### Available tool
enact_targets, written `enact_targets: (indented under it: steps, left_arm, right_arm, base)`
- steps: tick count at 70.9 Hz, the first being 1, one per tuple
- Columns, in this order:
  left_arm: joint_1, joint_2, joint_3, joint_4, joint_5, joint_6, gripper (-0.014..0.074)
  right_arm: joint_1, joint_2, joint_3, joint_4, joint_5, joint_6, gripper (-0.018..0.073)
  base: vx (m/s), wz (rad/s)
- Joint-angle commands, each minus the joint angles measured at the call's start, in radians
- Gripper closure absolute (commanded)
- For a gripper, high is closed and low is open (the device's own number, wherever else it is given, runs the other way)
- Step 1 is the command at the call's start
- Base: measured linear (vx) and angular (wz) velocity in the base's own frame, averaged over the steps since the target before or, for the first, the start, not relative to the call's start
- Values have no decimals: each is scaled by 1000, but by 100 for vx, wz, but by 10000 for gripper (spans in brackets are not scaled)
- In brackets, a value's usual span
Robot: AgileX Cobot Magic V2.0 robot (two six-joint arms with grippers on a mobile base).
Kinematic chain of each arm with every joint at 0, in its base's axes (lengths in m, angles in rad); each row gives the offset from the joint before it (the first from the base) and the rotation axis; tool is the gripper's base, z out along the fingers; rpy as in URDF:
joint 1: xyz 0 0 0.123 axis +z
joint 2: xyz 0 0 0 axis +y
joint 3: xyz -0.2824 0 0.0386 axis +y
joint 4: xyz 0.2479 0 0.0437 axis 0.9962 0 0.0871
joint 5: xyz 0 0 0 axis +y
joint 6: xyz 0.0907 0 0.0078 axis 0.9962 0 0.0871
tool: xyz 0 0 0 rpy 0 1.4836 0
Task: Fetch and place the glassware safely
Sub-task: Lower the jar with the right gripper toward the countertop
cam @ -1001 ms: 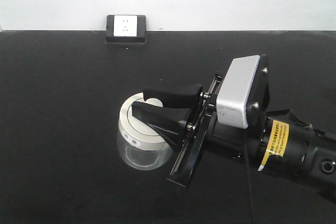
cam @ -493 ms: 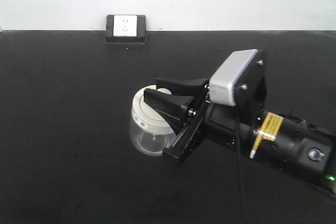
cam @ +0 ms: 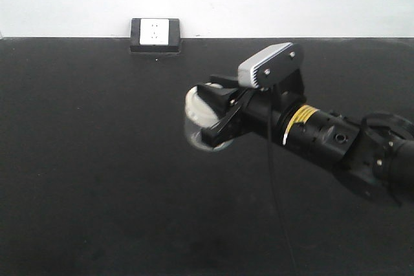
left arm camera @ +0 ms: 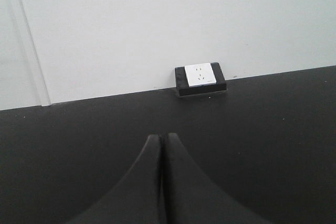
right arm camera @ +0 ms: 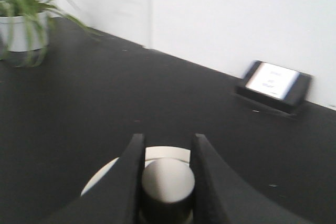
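Even bright light; black bench (cam: 97, 179) hides shadows; right wrist view soft, jar (cam: 198, 109) motion-blurred in front view

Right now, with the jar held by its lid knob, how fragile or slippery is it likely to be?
Probably fragile: the jar body is clear glass. The right end effector grips only the rounded, smooth-looking knob, so it may slip or swivel; it hangs tilted. The lid might pull free; no lock is visible.
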Motion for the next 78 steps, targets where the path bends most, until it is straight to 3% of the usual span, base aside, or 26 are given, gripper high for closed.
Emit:
enact_targets:
  steps: [1, 9, 18, 31, 51, 78]
  left_arm:
    - [-1, 9, -26, -3, -70, -9, 603]
    - [-1, 9, -26, -3, -70, -9, 603]
    - [-1, 9, -26, -3, -70, -9, 603]
    - [-1, 9, -26, -3, -70, -9, 603]
    - [-1, 9, -26, -3, -70, -9, 603]
    - [-1, 9, -26, -3, -70, -9, 603]
  right_arm:
    - [-75, 2, -48, 2, -136, 3, 560]
    - [-145, 54, -57, -63, -204, 10, 560]
    - [-224, 142, -58, -182, -416, 29, 560]
    - [-298, 281, -58, -255, -621, 63, 560]
    - [-303, 387, -58, -295, -628, -83, 560]
    - [-303, 455, -58, -294, -628, -157, 560]
  base:
    - [0, 0]
    - [0, 0]
    - [0, 0]
    - [0, 0]
    - [0, 0]
    - [0, 0]
